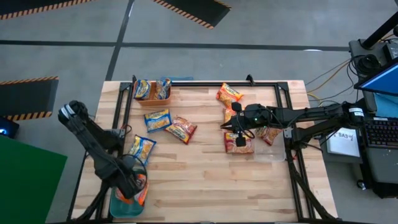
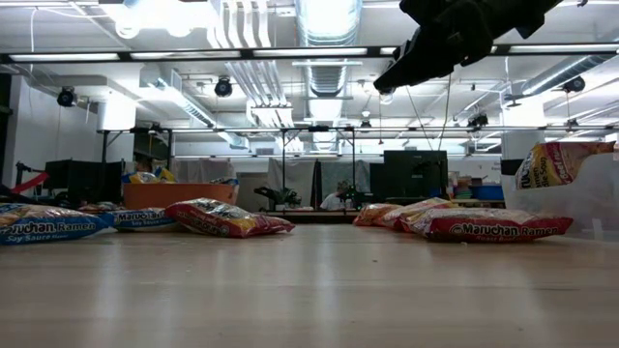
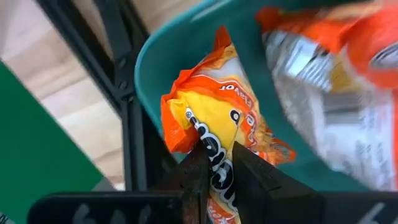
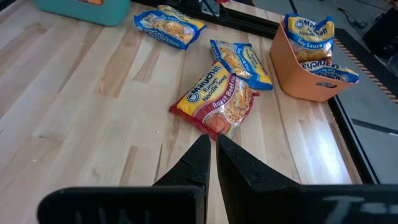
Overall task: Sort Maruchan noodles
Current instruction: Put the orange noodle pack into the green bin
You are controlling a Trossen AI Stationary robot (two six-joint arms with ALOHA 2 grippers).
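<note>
- Step in hand: left gripper is over the teal bin at the table's near left corner, fingers pinching an orange packet by its edge. The packet hangs inside the bin's rim beside another orange packet already lying there. Judged a drop-off in progress.
- Right gripper hovers above the table's right-centre, fingers pressed together and holding nothing. It sits over a cluster of red and orange packets.
- Orange bin at the far left edge holds two blue-and-yellow packets, upright.
- Loose on the wood: a blue-and-yellow packet, a red roast-beef packet just beside it, another blue-and-yellow one near the teal bin, an orange one toward the far edge.
- Next for the left, as I judge: spread the fingers so the packet drops fully inside, then lift clear of the rim.
- Next for the right: fingers must part before descending on a packet.
- A fair share of the sorting is not yet done.
</note>
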